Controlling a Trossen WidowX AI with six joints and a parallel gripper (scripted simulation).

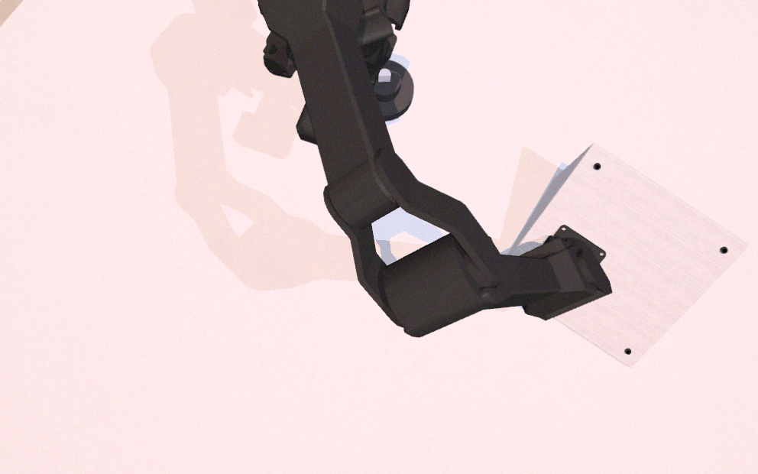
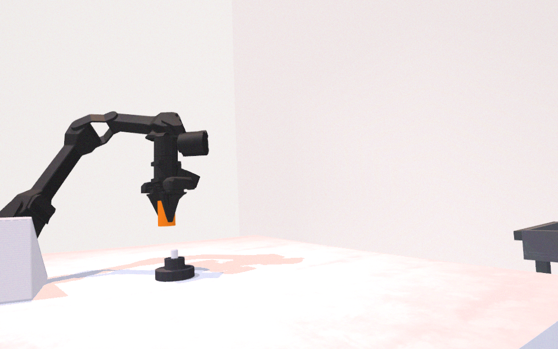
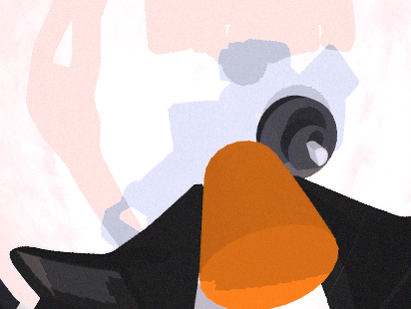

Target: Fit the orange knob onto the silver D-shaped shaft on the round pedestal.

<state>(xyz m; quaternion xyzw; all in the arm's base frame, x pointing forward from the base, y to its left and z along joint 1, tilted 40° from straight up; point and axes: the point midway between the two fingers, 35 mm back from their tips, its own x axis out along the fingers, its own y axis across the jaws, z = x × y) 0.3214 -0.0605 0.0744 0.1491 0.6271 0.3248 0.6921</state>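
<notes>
The orange knob is held upright between the fingers of my gripper, which is shut on it. The knob hangs well above the round black pedestal, a little left of its shaft in the exterior view. The silver shaft stands bare on the pedestal. Its flat side faces the lower edge in the top view. In the wrist view the pedestal shows beyond the knob, up and right of it. The knob's underside and hole are hidden, and the arm hides the knob in the top view.
The arm's pale mounting block stands at the right in the top view and at the left in the exterior view. Dark furniture shows at the right edge of the exterior view. The arm passes over the pedestal's left part in the top view.
</notes>
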